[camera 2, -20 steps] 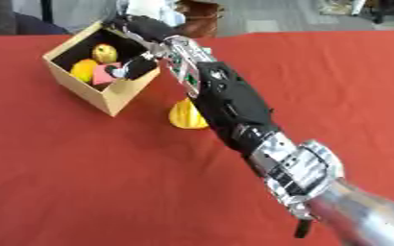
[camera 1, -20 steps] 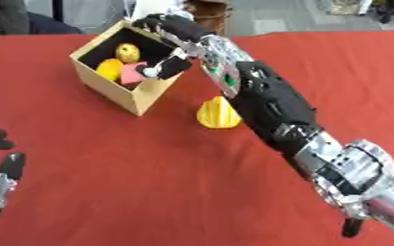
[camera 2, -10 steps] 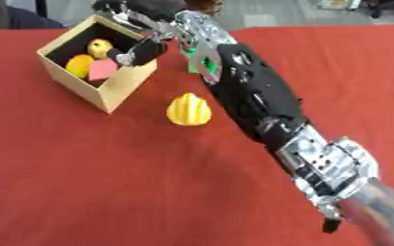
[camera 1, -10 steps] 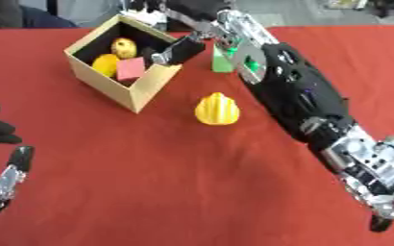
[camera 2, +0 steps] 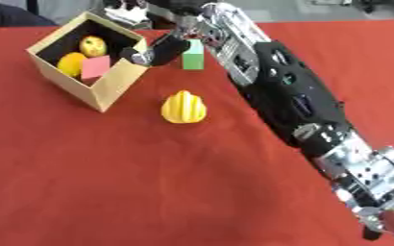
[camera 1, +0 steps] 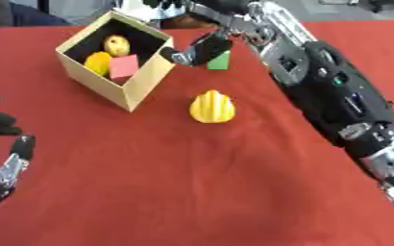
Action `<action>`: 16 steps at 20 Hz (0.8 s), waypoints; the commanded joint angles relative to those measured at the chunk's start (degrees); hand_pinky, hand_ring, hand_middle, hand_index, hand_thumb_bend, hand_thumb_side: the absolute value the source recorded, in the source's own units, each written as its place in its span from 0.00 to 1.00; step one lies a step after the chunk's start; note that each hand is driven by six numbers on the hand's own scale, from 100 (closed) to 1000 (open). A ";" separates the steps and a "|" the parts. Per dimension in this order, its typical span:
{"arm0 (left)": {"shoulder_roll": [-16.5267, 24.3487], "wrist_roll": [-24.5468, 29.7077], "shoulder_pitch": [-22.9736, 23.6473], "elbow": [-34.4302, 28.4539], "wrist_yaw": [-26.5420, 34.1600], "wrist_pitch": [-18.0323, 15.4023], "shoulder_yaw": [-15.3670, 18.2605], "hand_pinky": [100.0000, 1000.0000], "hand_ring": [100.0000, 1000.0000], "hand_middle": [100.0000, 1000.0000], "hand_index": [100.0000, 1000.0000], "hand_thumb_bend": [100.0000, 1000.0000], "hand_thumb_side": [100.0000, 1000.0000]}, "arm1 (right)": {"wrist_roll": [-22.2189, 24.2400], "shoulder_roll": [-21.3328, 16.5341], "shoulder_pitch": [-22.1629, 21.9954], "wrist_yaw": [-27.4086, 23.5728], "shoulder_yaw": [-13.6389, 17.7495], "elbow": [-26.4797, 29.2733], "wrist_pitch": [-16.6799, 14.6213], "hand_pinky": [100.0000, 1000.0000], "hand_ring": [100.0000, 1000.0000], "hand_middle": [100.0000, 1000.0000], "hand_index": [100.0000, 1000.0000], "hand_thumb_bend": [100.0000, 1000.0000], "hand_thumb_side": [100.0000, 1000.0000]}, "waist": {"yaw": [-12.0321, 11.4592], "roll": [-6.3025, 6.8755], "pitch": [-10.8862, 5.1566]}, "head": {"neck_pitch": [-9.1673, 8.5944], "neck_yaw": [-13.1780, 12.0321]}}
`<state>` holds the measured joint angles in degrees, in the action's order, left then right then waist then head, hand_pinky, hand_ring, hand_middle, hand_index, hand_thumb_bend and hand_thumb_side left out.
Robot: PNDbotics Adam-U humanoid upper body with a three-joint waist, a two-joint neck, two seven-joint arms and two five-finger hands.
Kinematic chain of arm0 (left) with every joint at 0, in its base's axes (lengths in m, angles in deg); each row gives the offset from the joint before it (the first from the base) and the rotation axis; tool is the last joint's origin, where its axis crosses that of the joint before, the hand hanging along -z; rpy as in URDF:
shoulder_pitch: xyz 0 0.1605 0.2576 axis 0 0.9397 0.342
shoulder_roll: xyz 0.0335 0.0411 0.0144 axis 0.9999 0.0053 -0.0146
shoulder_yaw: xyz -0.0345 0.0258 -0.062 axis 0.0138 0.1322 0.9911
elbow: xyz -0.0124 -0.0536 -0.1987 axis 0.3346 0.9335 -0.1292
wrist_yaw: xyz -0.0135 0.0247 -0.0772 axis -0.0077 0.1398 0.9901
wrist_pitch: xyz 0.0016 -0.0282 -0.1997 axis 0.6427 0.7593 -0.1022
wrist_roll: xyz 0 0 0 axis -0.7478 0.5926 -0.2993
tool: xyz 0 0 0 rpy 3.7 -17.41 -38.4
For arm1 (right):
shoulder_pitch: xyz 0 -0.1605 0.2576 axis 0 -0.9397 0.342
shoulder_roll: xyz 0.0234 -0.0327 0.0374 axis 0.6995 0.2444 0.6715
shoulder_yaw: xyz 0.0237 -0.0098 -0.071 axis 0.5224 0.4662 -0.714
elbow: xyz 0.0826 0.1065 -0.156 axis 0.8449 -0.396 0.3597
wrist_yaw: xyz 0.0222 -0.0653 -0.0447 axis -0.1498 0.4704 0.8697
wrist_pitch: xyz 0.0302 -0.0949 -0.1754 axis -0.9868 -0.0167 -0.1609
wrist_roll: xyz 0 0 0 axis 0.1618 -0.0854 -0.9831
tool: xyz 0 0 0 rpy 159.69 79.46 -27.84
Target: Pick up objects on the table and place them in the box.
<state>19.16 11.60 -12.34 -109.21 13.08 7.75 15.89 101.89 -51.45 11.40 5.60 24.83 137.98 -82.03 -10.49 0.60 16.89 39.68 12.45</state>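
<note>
Right arm drawn back from the box, pink block left inside.

The right hand (camera 1: pixel 196 48), over the box (camera 1: pixel 137 89) a second ago, has pulled back to its right rim with fingers relaxed and nothing in them, so that drop looks done. The box at far left holds two yellow-orange fruits and the pink block (camera 1: pixel 123 66). A yellow ridged fruit (camera 1: pixel 211 106) and green block (camera 2: pixel 193 55) remain on the red table (camera 1: pixel 192 192). The left hand (camera 1: pixel 3 158) rests open, near left.
</note>
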 commanded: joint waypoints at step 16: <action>0.89 -1.63 0.16 -0.34 -0.73 0.46 1.34 0.65 0.53 0.52 0.80 0.34 0.15 | 5.65 -4.68 -11.81 -5.47 -0.93 1.19 2.38 0.73 0.77 0.74 0.88 0.13 0.28 | 0.85 0.43 -0.48 | 0.04 -1.09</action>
<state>19.16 10.07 -11.93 -108.87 12.74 8.19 16.71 107.52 -55.47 -1.26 -0.31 23.33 139.39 -79.37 -9.68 0.62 16.96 39.75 11.37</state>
